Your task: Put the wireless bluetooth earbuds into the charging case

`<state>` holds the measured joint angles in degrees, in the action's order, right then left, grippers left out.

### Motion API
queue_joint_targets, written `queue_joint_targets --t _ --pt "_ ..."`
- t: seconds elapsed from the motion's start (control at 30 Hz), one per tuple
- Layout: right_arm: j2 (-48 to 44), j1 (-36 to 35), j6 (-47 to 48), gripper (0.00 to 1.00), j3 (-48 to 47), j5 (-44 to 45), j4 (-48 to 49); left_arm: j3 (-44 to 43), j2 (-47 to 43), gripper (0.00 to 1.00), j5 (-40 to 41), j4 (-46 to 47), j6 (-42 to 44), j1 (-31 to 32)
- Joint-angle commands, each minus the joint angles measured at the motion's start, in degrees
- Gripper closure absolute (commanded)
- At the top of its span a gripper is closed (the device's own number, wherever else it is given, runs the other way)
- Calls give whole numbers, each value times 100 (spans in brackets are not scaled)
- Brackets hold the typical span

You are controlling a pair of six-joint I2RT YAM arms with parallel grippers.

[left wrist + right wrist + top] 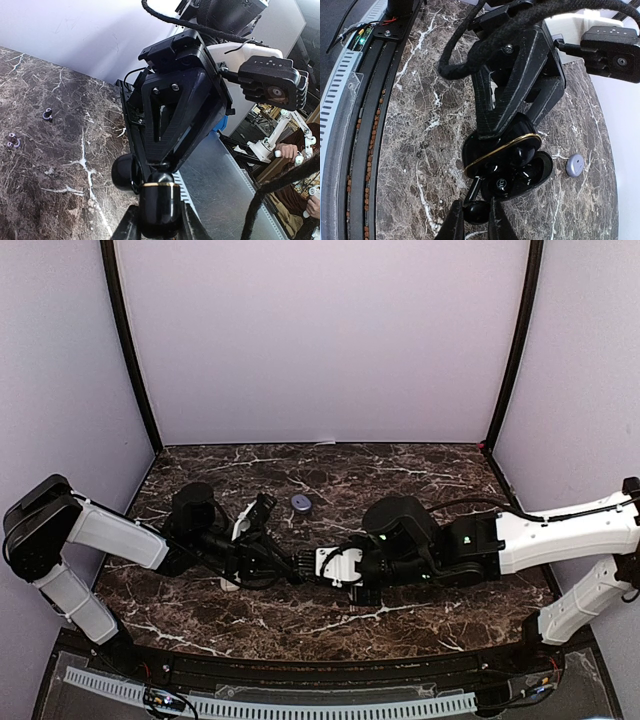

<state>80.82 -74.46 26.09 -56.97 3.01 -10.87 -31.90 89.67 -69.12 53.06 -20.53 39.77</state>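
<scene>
Left gripper (160, 226) is clamped tight on the open case (536, 172), held off the table. Right gripper (475, 224), narrow, pinches a dark earbud (476, 211) just below the case rim, stem pointing at the cavity. Right arm is nearest, so a short push along the stem looks right.

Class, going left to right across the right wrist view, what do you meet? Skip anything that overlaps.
white slotted strip → black rail → case → grey disc
</scene>
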Motion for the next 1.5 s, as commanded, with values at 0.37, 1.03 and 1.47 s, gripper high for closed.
queue_joint_targets --t 0.37,1.03,1.47 --pt "204 -71 90 100 -314 285 82 -170 -204 100 29 -261 271 93" --pt "-1176 -43 -1880 100 435 -748 -203 627 -665 100 291 938 2312 149" --pt "-1218 527 -4448 100 1056 -2501 1317 661 -620 100 -349 1431 3820 176"
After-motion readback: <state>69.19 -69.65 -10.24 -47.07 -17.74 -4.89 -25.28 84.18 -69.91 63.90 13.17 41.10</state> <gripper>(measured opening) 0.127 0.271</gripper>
